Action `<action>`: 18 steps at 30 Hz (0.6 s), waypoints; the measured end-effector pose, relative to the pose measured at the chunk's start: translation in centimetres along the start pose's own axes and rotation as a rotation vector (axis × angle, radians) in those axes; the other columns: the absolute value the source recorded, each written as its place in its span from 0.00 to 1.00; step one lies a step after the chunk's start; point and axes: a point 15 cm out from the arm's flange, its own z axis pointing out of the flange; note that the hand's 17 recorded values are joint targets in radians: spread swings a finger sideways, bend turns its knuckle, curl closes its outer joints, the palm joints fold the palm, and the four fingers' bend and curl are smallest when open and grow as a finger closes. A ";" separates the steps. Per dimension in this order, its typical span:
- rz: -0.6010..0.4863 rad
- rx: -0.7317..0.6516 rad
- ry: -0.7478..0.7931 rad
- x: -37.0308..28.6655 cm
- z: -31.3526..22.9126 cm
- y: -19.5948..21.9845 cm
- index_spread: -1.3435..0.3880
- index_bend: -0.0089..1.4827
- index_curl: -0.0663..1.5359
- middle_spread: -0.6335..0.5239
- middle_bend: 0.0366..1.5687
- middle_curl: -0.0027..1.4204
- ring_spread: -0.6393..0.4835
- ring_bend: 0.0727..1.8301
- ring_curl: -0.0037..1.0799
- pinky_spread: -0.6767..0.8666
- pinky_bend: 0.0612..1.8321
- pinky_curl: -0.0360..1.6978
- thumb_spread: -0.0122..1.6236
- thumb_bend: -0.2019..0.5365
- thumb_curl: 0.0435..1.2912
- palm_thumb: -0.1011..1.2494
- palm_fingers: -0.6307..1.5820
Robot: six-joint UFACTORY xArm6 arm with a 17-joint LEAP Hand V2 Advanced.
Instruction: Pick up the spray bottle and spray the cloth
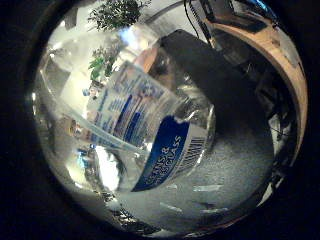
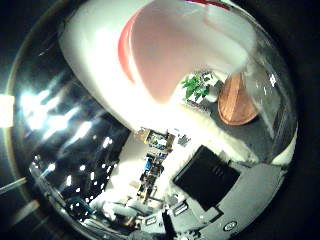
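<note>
Clear spray bottle (image 1: pixel 150 135) filled the frame's centre-left, close against the palm above grey cloth (image 1: pixel 235 165) at lower right; smooth plastic (probably slippery, liquid-weighted) suits a neck grip; whether the hand was closed cannot be told.

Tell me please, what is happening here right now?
The spray bottle fills most of the little finger side view, so it is very close to the palm of the robot hand. Its clear body with a blue label stands out against a grey surface. The thumb side view shows the bottle's white and red spray head close up. The grey surface may be the cloth.
</note>
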 end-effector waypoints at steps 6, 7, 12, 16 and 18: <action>0.014 0.018 -0.063 -0.9 0.7 1.3 0.58 0.22 0.34 0.38 0.47 0.45 0.39 0.49 0.45 0.23 0.36 0.23 0.66 0.25 0.32 0.68 0.78; 0.010 0.024 -0.066 -1.1 0.7 1.2 0.57 0.23 0.36 0.38 0.49 0.47 0.39 0.51 0.46 0.21 0.38 0.24 0.65 0.25 0.33 0.69 0.79; -0.001 0.038 -0.072 -1.9 0.5 0.8 0.56 0.31 0.45 0.38 0.56 0.51 0.39 0.57 0.51 0.18 0.47 0.30 0.65 0.25 0.36 0.69 0.80; -0.015 0.034 -0.098 -2.9 0.4 0.7 0.56 0.39 0.53 0.38 0.61 0.55 0.38 0.62 0.54 0.18 0.52 0.35 0.67 0.25 0.37 0.69 0.79; -0.025 0.032 -0.120 -3.9 0.2 0.7 0.56 0.42 0.55 0.38 0.64 0.56 0.38 0.64 0.55 0.19 0.53 0.37 0.68 0.25 0.38 0.69 0.79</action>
